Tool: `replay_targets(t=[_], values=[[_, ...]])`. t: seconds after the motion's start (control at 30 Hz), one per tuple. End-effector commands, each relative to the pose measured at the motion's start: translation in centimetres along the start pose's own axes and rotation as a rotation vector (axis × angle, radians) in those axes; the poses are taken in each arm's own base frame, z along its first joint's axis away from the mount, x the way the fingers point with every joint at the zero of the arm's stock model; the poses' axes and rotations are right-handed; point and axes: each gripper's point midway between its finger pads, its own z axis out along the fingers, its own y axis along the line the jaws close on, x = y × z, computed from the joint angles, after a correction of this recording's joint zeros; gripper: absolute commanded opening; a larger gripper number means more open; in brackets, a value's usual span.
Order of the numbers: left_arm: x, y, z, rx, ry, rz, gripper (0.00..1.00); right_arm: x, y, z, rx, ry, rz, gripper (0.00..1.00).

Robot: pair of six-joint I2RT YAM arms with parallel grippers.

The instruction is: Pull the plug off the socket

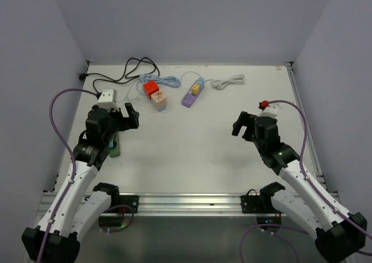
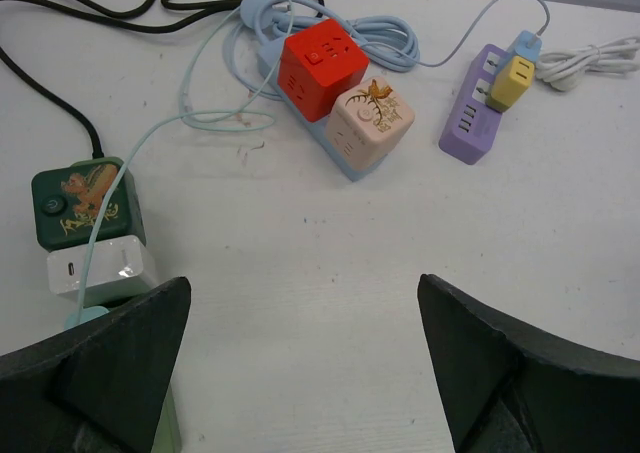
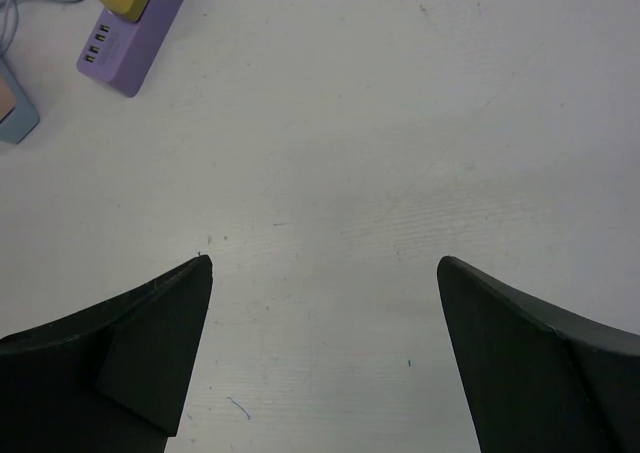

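Left tool (image 2: 303,283) and right tool (image 3: 325,263) gape wide; one yellow plug (image 2: 512,81), one purple socket (image 2: 465,133)

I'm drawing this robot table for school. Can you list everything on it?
Purple plastic power strip: one, far middle.
Yellow plastic plug: one, in the purple strip.
Red cube socket: one, left of the strip.
Pink cube socket: one, beside the red one.
Dark green cube socket: one, left side.
White adapter block: one, against the green cube.
Black cable, light-blue cable, white cable: one each, far side.
White table: one.
Left arm, right arm: white-and-black, near edge, jaws open, empty.
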Motion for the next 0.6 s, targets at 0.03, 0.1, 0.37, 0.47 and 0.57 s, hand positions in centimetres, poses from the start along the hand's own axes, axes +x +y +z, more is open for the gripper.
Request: replay_targets(t=[0.03,0.1,0.37,0.47,0.57], values=[[-1.4,-0.3,0.0,0.008,-0.057,0.011,1.00,-2.8,0.5,-0.7,0.001,-0.084,0.051,0.99],[-1.4,-0.3,0.0,0.011,-0.057,0.014,1.00,-2.4,0.7,-0.6,-0.016,-0.070,0.044,0.99],[-1.7,-1.4,1.3,0.067,-0.036,0.052,1.00,-2.0,1.6,-0.3,-0.062,-0.032,-0.026,0.99],[-2.3,-1.0,2.6,0.023,-0.002,0.062,1.00,-1.8,2.1,-0.4,-0.090,-0.019,-0.043,0.99],[-4.3,-2.3,3.7,0.060,-0.010,0.074,1.00,-1.4,2.7,-0.4,-0.132,-0.011,-0.047,0.99]])
